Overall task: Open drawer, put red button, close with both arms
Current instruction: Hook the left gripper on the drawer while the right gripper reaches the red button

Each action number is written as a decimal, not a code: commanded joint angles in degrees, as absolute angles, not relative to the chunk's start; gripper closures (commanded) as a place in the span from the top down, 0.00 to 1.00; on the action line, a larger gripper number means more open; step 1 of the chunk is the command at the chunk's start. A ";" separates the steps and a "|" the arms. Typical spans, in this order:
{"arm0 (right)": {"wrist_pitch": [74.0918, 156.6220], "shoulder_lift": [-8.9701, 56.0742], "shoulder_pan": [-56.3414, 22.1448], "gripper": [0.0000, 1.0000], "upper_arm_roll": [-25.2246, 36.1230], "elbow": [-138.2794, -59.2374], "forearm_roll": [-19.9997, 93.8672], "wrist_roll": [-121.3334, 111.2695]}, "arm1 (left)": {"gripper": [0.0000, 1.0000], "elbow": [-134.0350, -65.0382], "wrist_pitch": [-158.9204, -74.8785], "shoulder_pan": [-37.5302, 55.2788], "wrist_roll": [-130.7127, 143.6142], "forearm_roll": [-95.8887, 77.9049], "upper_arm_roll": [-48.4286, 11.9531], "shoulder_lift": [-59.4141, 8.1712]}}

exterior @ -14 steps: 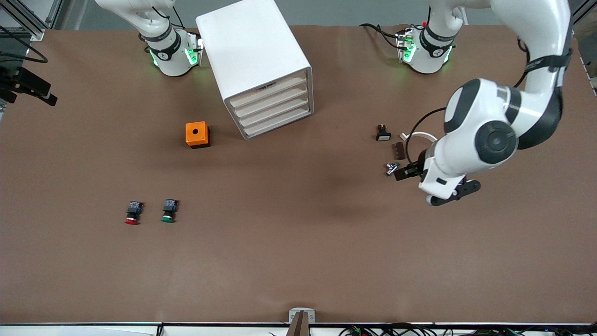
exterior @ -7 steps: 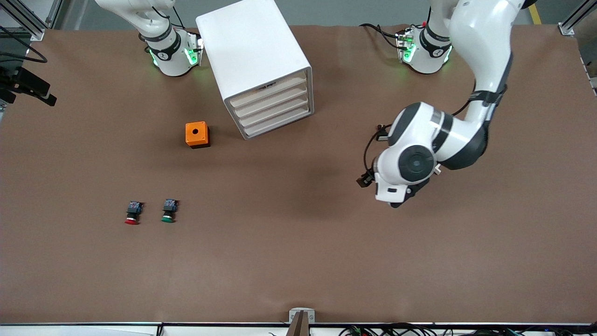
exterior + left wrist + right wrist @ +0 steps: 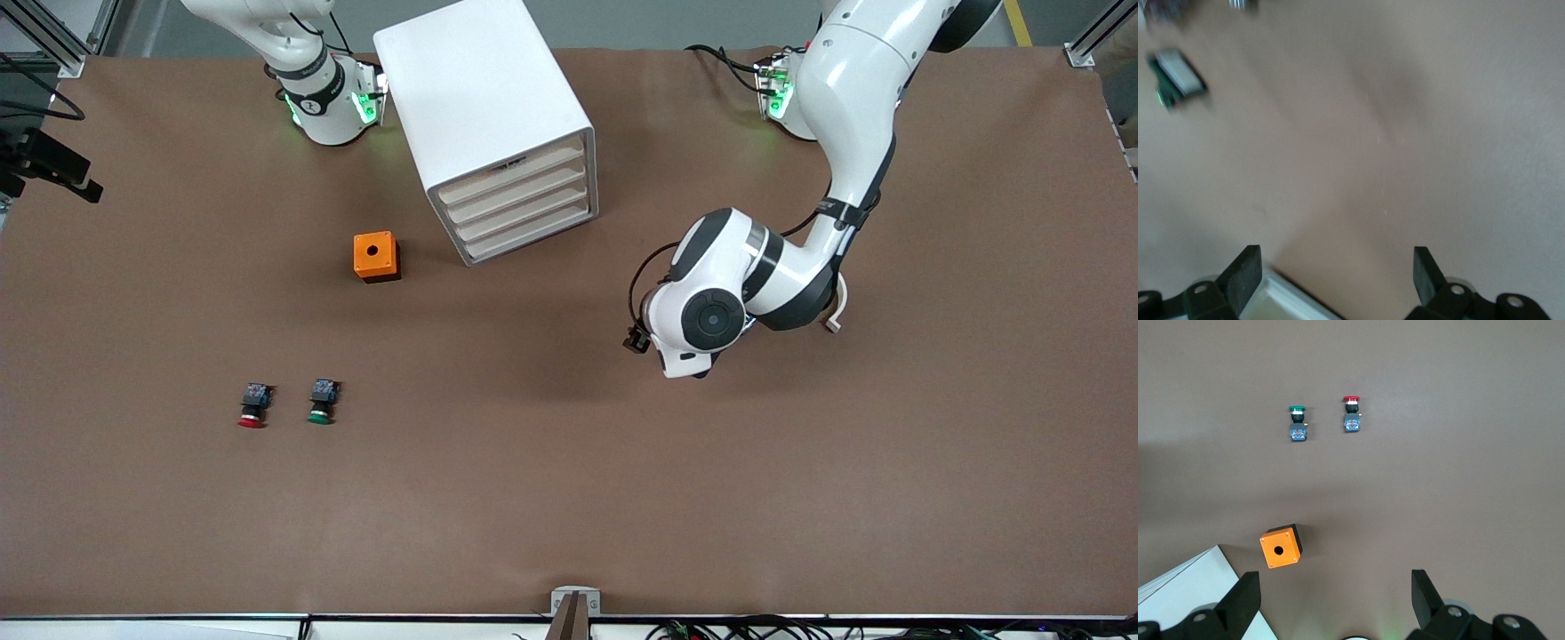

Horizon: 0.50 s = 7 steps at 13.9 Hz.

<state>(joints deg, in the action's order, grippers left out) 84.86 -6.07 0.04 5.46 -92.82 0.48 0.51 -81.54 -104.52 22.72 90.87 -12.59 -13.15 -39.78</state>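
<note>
Both grippers open: left gripper (image 3: 1331,283) over bare table, right gripper (image 3: 1331,603) waits high at table's left edge.

Blurred in the left wrist view, a small white-faced part (image 3: 1179,79) defies identification. The cabinet (image 3: 487,116) is cut off at the top edge, and the left gripper (image 3: 637,340) sits mostly hidden beneath its wrist.

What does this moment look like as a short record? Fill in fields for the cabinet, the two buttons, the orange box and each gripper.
cabinet: four drawers, all shut
red button: on the table, untouched, beside the green button
green button: beside the red one
orange box: next to the cabinet, nearer the camera
left gripper: open, empty, over bare table in front of the cabinet
right gripper: open, empty, waiting high at the table's left edge
</note>
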 commanded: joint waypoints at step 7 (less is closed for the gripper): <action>91.30 9.56 1.49 1.00 5.10 -90.09 0.00 -0.08 | 1.00 -80.07 -105.21 23.20 105.63 -29.52 -12.74 -42.89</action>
<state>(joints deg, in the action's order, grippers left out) 90.48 6.20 0.43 5.50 -92.69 0.36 0.48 -81.26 -105.32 22.60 102.55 -26.89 -12.98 -42.14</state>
